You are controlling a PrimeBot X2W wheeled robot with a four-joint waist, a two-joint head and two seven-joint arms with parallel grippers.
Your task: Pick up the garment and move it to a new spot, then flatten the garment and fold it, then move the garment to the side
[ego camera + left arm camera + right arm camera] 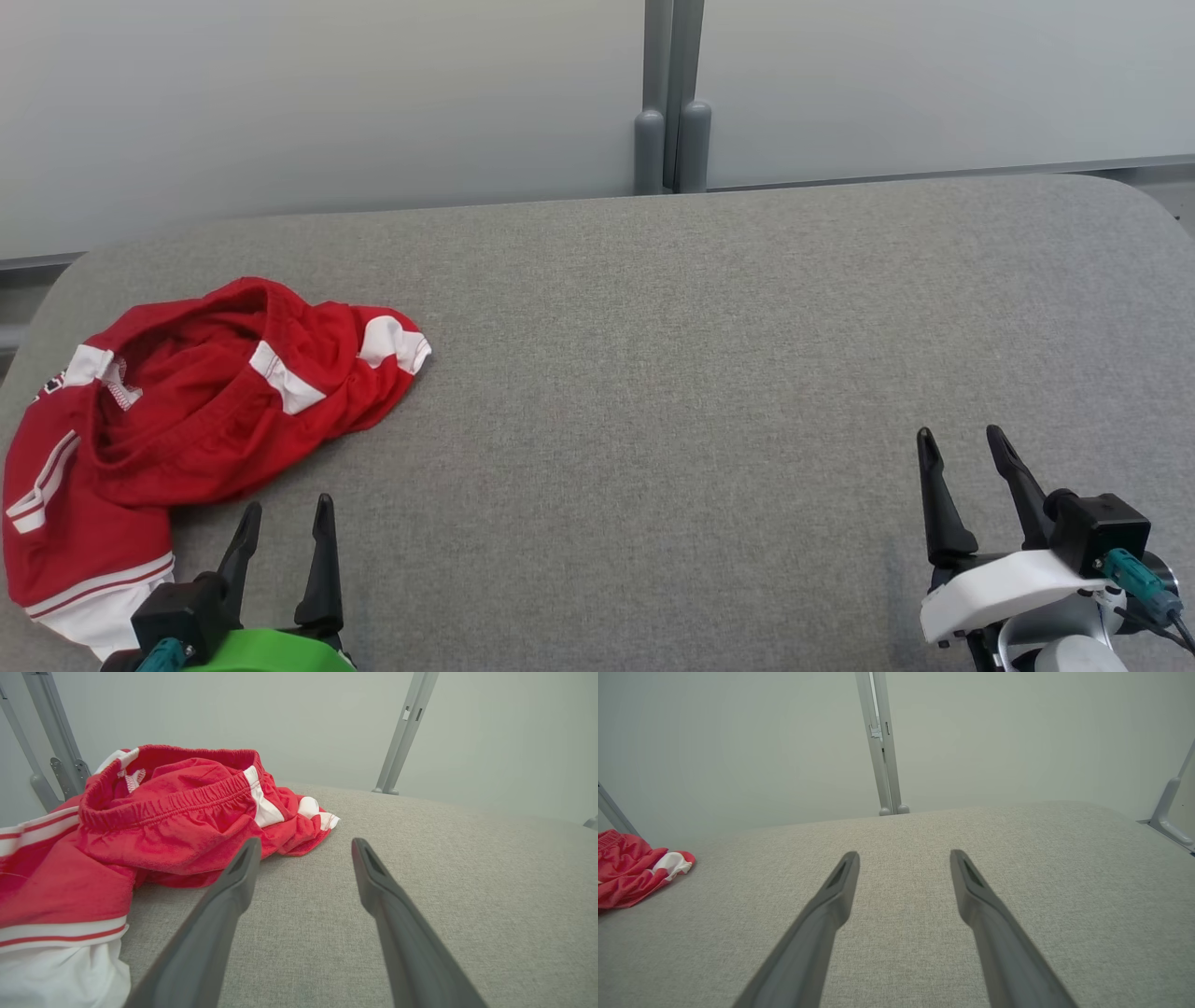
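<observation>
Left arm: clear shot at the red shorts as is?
Probably yes. The left gripper stands open right beside the shorts, which lie just ahead and to its left. Nothing sits between them but bare table.

No legible text or labels, small mark [49,384] on the edge of the red garment [187,420], too small to read

The garment [187,420], red shorts with white trim, lies crumpled at the gray surface's left side, waistband gaping open.
</observation>
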